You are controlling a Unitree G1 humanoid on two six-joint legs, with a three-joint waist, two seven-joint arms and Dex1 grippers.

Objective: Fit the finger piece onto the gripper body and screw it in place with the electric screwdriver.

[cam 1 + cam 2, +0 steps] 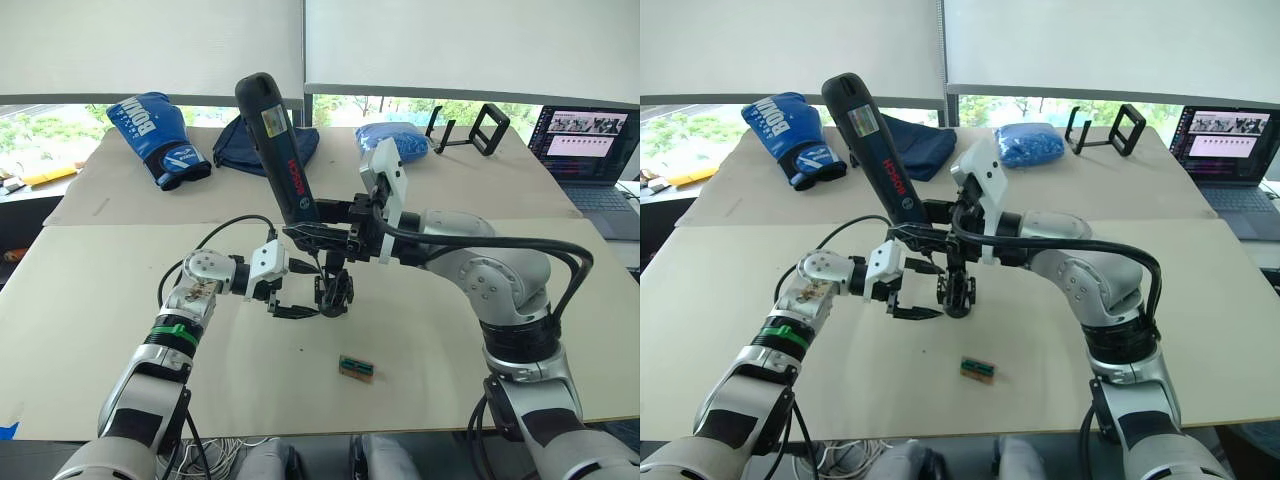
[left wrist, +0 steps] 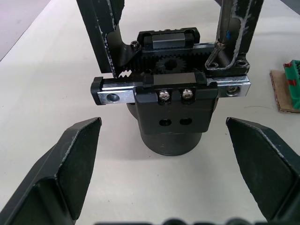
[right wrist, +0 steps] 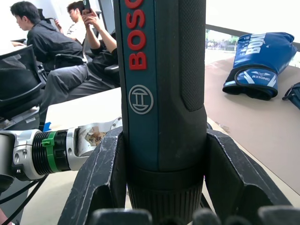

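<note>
nearest the head camera, a small green-and-tan block (image 1: 357,367) lies alone on the tabletop (image 1: 120,300), well apart from the work. beyond it stands the gripper body (image 1: 336,291), upright on its round base near the middle of the table.

in the left wrist view the gripper body (image 2: 171,115) sits straight ahead of the left gripper (image 1: 290,300), between its spread fingers (image 2: 70,154) and not touching either; the jaws are wide apart and hold nothing. on its near face two silver screws show above two bare holes, and two black uprights rise from the rail on top. one of these is probably the finger piece (image 2: 105,35), seemingly fitted already, though i cannot tell which upright is which.

the right gripper (image 1: 325,237) is clamped around the lower barrel of the electric screwdriver (image 1: 278,150), whose fat body slants up and away toward the robot's left while its bit end points down at the gripper body. the right wrist view shows both fingers (image 3: 101,183) pressed to the tool's sides.

so the relation that matters: the tool's long axis is steeply tilted, near vertical, and its tip hangs just above or at the assembly, where the arm hides it, so contact cannot be judged. the right arm carries the driver; the left is the nearer one for steadying the base, and closing it on the cylinder looks like the sensible next step before driving.
</note>
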